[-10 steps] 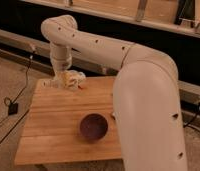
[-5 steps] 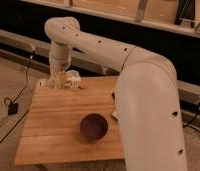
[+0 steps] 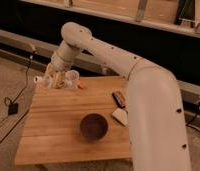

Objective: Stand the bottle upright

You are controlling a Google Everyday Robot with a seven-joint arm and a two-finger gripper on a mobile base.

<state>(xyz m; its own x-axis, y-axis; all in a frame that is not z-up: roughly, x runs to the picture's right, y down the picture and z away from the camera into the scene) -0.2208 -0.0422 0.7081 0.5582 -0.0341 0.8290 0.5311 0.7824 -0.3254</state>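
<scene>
My fingers (image 3: 57, 80) are above the far left corner of the surface (image 3: 58, 130), shut on the bottle (image 3: 70, 78).

The pale bottle is held in the air above that back-left corner, right beside my fingertips on their right, its round top showing toward the camera. I judge its long axis is tilted rather than fully vertical, though I cannot tell the exact lean. A small white piece (image 3: 39, 79) pokes out to my left. The dark bowl (image 3: 93, 126) and the flat white block (image 3: 120, 116) lie well apart, nearer the front. My next move turns on swinging the bottle's base down onto the wood.
</scene>
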